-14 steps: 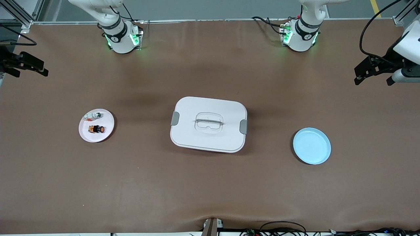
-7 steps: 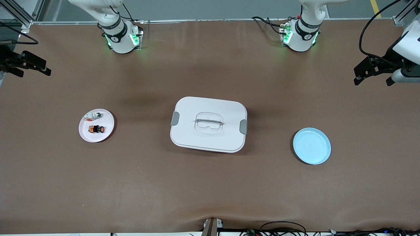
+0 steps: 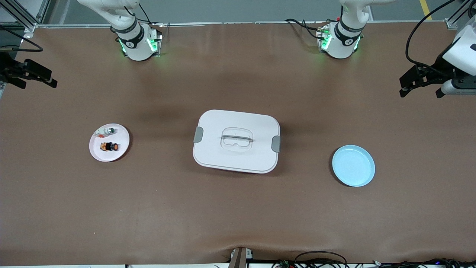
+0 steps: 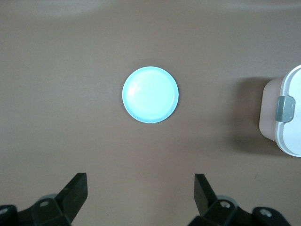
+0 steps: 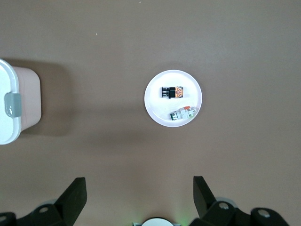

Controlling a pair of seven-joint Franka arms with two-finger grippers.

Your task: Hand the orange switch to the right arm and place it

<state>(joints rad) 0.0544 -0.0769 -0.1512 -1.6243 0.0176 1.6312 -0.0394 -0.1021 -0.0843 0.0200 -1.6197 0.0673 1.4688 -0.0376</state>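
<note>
Orange switch [image 3: 109,146]: black body, orange cap

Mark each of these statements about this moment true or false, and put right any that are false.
1. The orange switch lies on the white plate. True.
2. The blue plate holds a small part. False: nothing lies on it.
3. The left gripper holds the switch. False: it is open and holds nothing, up over the left arm's end of the table.
4. The white-and-silver part shares the white plate with the switch. True.
5. The lidded white box stands between the two plates. True.
6. The right gripper is shut on the box's handle. False: it is open, over the right arm's end of the table.
</note>
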